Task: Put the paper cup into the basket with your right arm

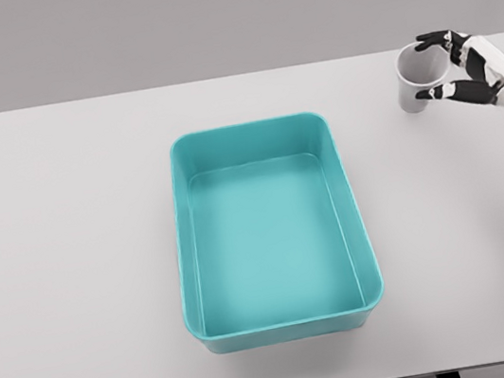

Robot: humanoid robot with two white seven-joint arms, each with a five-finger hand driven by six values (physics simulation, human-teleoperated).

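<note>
A white paper cup (pixel 417 78) stands upright at the far right of the white table, its open mouth facing up. My right hand (pixel 448 67) comes in from the right edge and wraps the cup's right side, dark fingertips (pixel 427 42) curled over the rim and thumb against its lower wall. A teal rectangular basket (pixel 184 257) sits in the middle of the table, to the left of the cup and nearer to me, with nothing inside it. The left arm does not show.
The white table (pixel 59 239) spans the whole view, with its front edge at the bottom and a grey wall behind.
</note>
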